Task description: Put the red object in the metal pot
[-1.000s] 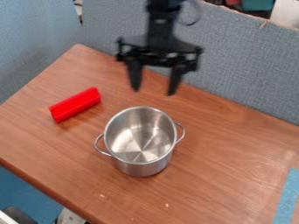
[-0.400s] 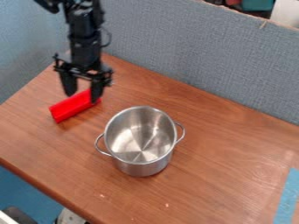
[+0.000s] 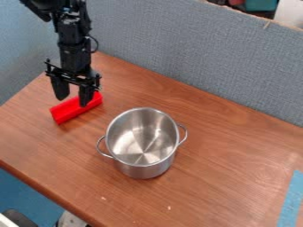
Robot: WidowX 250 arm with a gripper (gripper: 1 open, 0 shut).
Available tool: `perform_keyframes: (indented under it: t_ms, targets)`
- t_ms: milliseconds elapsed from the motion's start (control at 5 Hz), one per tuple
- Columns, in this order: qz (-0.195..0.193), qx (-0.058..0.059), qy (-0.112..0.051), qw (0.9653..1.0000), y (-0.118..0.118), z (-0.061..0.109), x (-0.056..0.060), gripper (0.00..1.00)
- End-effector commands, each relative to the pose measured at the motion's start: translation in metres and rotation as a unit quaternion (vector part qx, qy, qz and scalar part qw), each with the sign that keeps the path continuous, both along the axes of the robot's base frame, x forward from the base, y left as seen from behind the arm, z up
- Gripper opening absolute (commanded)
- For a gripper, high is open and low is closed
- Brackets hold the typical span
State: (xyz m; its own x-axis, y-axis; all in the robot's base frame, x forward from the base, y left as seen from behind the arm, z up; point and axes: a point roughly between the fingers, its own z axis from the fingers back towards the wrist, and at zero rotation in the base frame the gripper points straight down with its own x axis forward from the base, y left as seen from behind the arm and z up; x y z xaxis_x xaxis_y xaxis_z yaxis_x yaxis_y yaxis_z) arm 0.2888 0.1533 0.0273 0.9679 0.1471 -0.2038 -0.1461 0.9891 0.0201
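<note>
At the upper left, my spread pincer (image 3: 73, 97) has swung over from top centre to the red block (image 3: 77, 107), so gripping comes next.

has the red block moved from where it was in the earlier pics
No, the red block lies where it did, just left of the metal pot in the picture.
</note>
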Motion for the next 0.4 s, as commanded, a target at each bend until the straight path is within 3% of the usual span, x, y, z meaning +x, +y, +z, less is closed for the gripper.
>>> perform_keyframes:
  t_ms: [0,200]
  targets:
    - [-0.005,0.01,-0.028,0.9995,-0.008,0.02,0.008,1.0]
    - [-0.035,0.007,-0.031,0.9989,-0.038,0.05,0.017,1.0]
